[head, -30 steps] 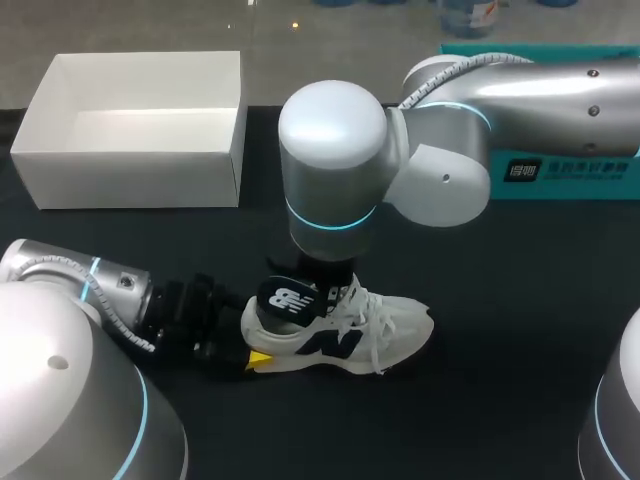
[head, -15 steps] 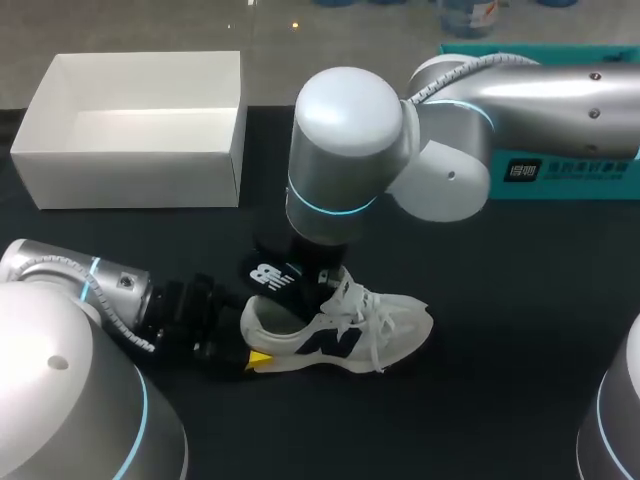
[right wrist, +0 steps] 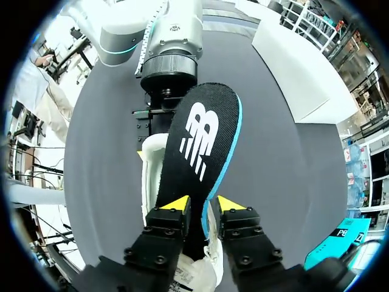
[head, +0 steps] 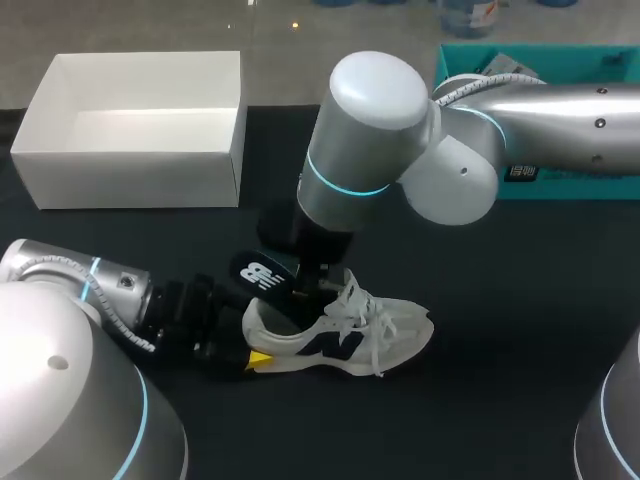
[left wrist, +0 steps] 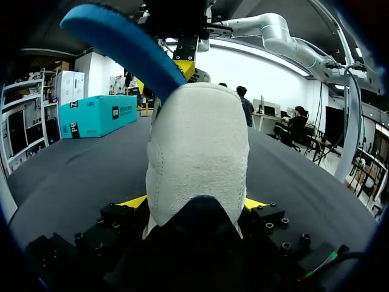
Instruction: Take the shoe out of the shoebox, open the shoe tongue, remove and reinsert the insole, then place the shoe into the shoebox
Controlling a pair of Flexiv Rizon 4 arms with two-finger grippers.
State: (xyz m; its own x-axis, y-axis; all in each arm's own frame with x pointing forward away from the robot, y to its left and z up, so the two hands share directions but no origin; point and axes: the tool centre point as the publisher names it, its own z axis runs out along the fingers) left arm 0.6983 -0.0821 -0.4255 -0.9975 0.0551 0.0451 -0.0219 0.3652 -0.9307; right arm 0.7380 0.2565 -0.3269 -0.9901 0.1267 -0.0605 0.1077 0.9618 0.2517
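A white shoe [head: 350, 330] lies on its sole on the black table, toe to the right. My left gripper [head: 245, 352] is shut on its heel [left wrist: 197, 158], one yellow tip on each side. A black insole [head: 262, 275] with a blue underside [left wrist: 121, 42] sticks up and out over the heel. Its front end still lies between the fingers of my right gripper [right wrist: 202, 204], above the shoe's opening. Those fingers stand apart, and a gap shows beside one fingertip [right wrist: 230, 204]. The insole and shoe hide that gripper's fingertips from the head view.
The open white shoebox [head: 130, 160] stands at the back left, apart from both arms. A teal box [head: 560, 175] sits at the back right behind my right arm. Bare black tabletop [head: 500, 300] lies to the right of the shoe.
My right arm has swung to the right and tilted, tipping the insole further out past the heel. Its fingers have parted from a tight pinch. The left arm and shoe stayed put.
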